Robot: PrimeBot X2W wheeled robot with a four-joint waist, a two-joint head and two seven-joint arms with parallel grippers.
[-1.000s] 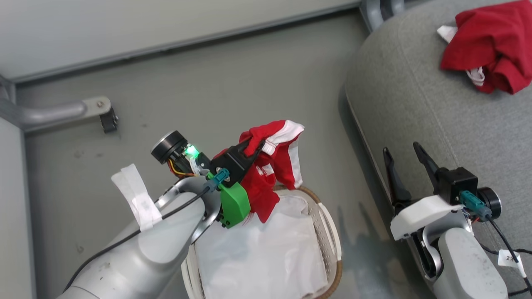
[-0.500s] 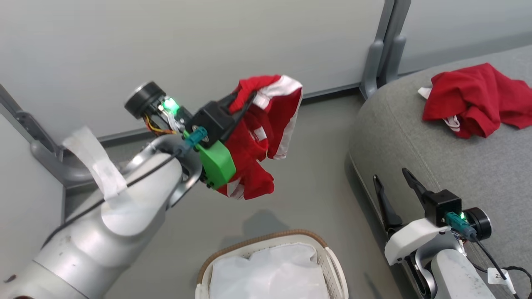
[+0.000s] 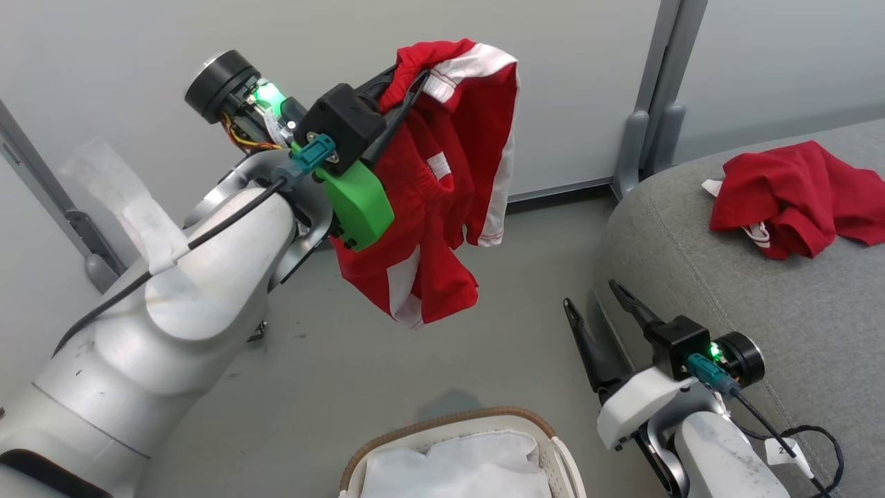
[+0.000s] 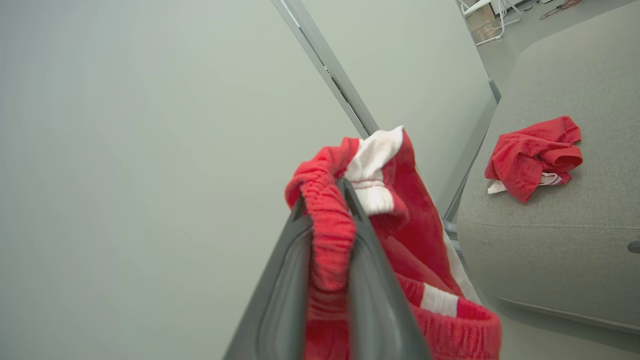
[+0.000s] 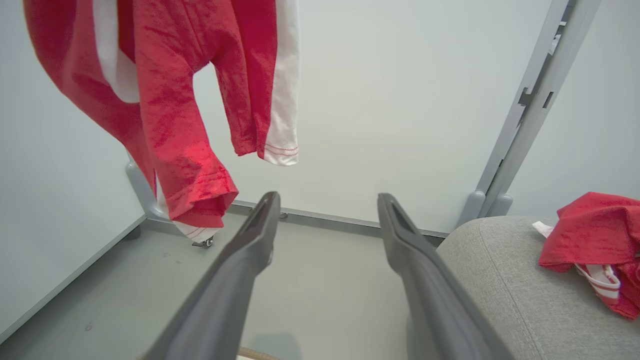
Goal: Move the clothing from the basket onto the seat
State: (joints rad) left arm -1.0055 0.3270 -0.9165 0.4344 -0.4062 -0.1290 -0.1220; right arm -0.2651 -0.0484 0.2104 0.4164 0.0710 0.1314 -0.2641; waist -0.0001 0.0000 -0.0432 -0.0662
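The left gripper (image 3: 409, 72) clamped the red shorts (image 3: 429, 228) by the gathered waistband, seemingly a sound hold for limp, light cloth, which hung below it, well above the basket (image 3: 442, 417); the right gripper (image 3: 589, 293) stood wide, empty.

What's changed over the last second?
The left claw, shut on the garment, lifted it well clear of the basket, which it hung just over a second ago; the camera tilted up too. The right claw stayed open and empty, and the other garment stayed on the seat.
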